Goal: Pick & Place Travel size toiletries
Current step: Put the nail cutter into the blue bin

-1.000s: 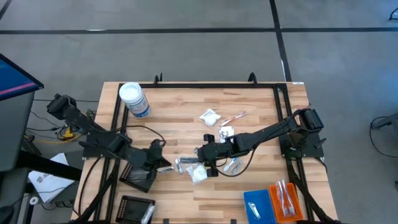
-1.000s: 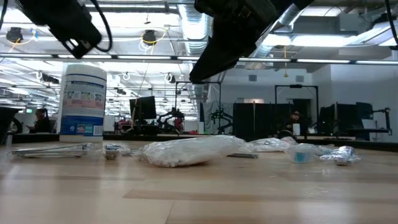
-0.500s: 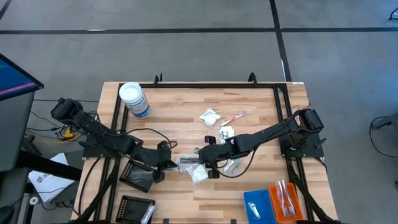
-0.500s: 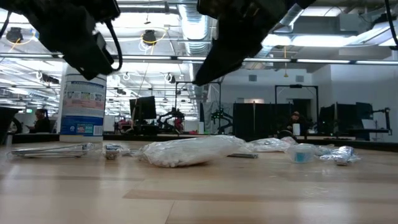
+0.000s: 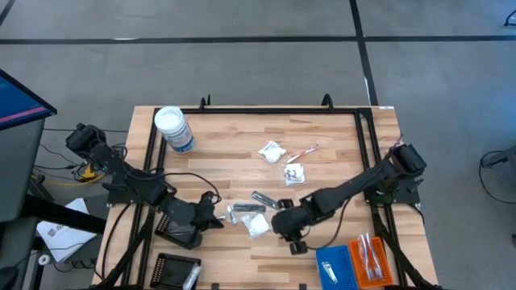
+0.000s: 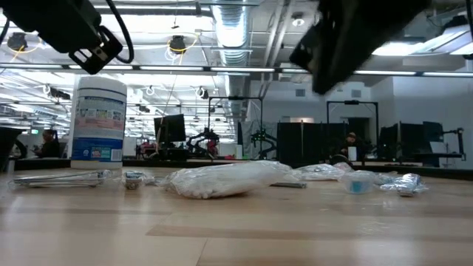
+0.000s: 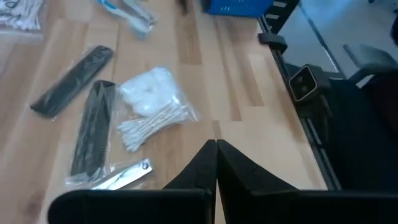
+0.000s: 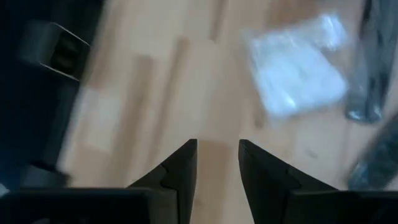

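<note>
The travel size toiletries lie loose mid-table: a white sachet (image 5: 256, 225) of cotton swabs (image 7: 152, 106), dark sticks (image 5: 264, 199) (image 7: 93, 127), a silvery piece (image 7: 118, 177), another white sachet (image 5: 272, 151), a red-pink toothbrush (image 5: 305, 151) and a small packet (image 5: 294, 171). My left gripper (image 5: 211, 216) (image 7: 216, 149) is shut and empty. It hovers left of the swab sachet, by a black tray (image 5: 179, 229). My right gripper (image 5: 296, 244) (image 8: 217, 155) hangs above bare wood, near-right of that sachet (image 8: 298, 65). Its fingers stand apart with nothing between them.
A big white-lidded jar (image 5: 173, 129) stands at the far left. A blue tray (image 5: 330, 270) and an orange tray (image 5: 369, 258) sit at the near right edge. A second black tray (image 5: 179, 270) is at the near left. Black frame rails (image 5: 367, 137) run along the table's sides.
My right gripper has swung from above the cluster of items toward the table's near edge and somewhat to the right, tipping its fingers further down; its gap is unchanged. My left gripper has drifted a little toward the near edge. No item has moved.
</note>
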